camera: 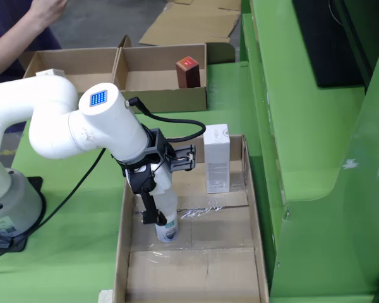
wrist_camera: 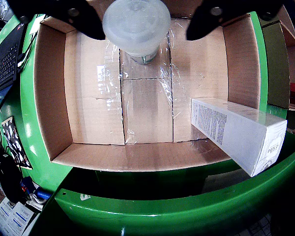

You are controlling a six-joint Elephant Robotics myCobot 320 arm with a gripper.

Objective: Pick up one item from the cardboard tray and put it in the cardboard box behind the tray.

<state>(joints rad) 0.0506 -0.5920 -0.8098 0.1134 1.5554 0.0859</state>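
Note:
In the wrist view my gripper (wrist_camera: 145,35) hangs over the open cardboard tray (wrist_camera: 51,88). Its black fingers (wrist_camera: 83,19) stand either side of a white translucent bottle (wrist_camera: 136,24), with a gap showing on the right side. In the still view the bottle (camera: 167,230) stands upright with its base at the tray floor, near the left wall of the tray (camera: 121,252), between the gripper's (camera: 161,214) jaws. The cardboard box (camera: 158,95) sits further back and holds a red carton (camera: 187,71).
A tall white carton (wrist_camera: 241,132) stands upright in the tray; in the still view it (camera: 216,158) stands at the tray's far end. A person's arm (camera: 25,31) is at the top left. A laptop (wrist_camera: 5,59) lies beside the tray. The robot base (camera: 6,202) is at the left.

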